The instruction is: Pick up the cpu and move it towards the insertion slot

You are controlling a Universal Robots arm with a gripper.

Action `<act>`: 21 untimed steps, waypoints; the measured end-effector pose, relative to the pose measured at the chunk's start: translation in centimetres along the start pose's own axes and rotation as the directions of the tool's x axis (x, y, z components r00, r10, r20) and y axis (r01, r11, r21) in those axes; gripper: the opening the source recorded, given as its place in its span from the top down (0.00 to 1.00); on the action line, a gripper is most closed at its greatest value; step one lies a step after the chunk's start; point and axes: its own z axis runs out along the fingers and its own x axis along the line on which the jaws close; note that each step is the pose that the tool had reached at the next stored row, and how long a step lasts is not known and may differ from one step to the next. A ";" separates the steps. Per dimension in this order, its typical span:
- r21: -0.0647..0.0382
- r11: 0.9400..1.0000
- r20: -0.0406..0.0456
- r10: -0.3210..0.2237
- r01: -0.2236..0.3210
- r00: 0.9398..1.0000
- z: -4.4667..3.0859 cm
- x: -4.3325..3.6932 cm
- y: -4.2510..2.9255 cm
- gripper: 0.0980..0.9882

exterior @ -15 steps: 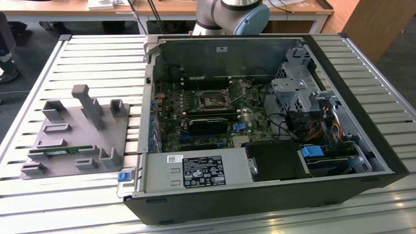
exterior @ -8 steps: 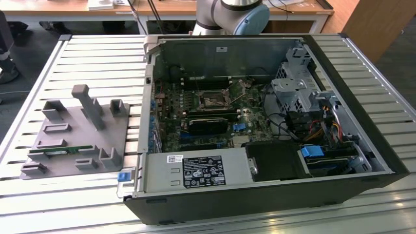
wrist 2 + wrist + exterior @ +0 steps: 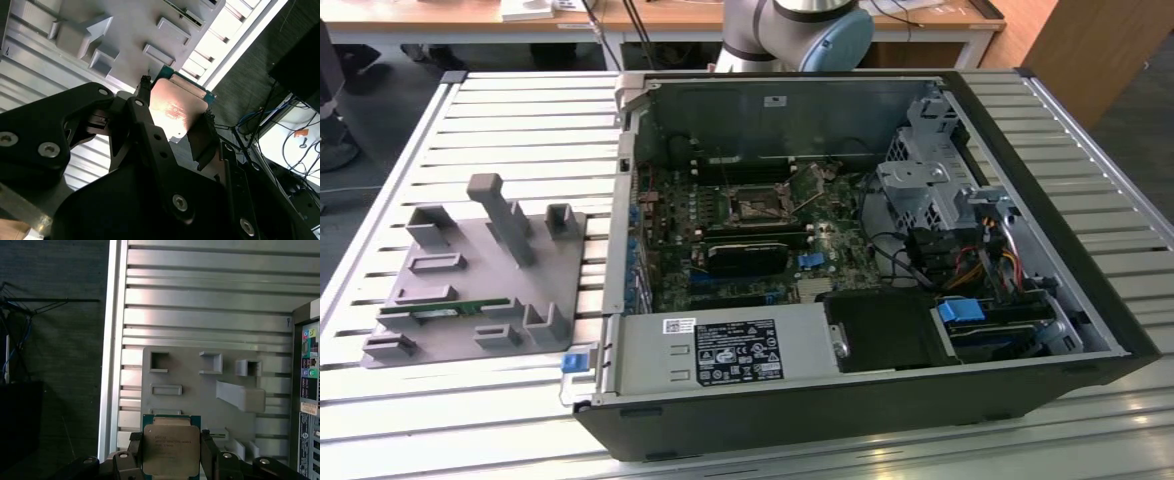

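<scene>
The cpu (image 3: 169, 450) is a flat square chip with a shiny metal top and a green rim. My gripper (image 3: 171, 456) is shut on it, one black finger on each side. In the second wrist view the cpu (image 3: 176, 106) sits between the same black fingers (image 3: 142, 107) of the gripper (image 3: 172, 120), held above the grey fixture plate (image 3: 125, 30). The insertion slot (image 3: 754, 205) is a small square socket with a dark centre on the motherboard inside the open computer case (image 3: 854, 400), right of the fixture plate (image 3: 467, 290) in the exterior view.
The slatted metal table (image 3: 520, 120) carries the plate and the case. A green memory stick (image 3: 447, 312) lies in the plate, which has upright posts (image 3: 500, 215). Cables, a drive cage (image 3: 927, 185) and a black block (image 3: 747, 255) crowd the case. The arm's base (image 3: 794, 30) stands behind.
</scene>
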 end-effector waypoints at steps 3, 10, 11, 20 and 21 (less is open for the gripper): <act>0.000 1.000 0.000 0.000 0.000 1.000 -0.18 0.01 0.01 0.50; 0.000 1.000 0.000 0.000 0.000 1.000 -0.64 0.01 0.02 0.50; 0.000 1.000 0.000 0.000 0.000 1.000 -0.70 0.01 0.03 0.50; -0.005 1.000 0.000 0.000 0.000 1.000 -1.06 -0.30 0.04 0.50; -0.013 1.000 0.000 -0.001 0.001 1.000 -1.06 -0.60 0.03 0.50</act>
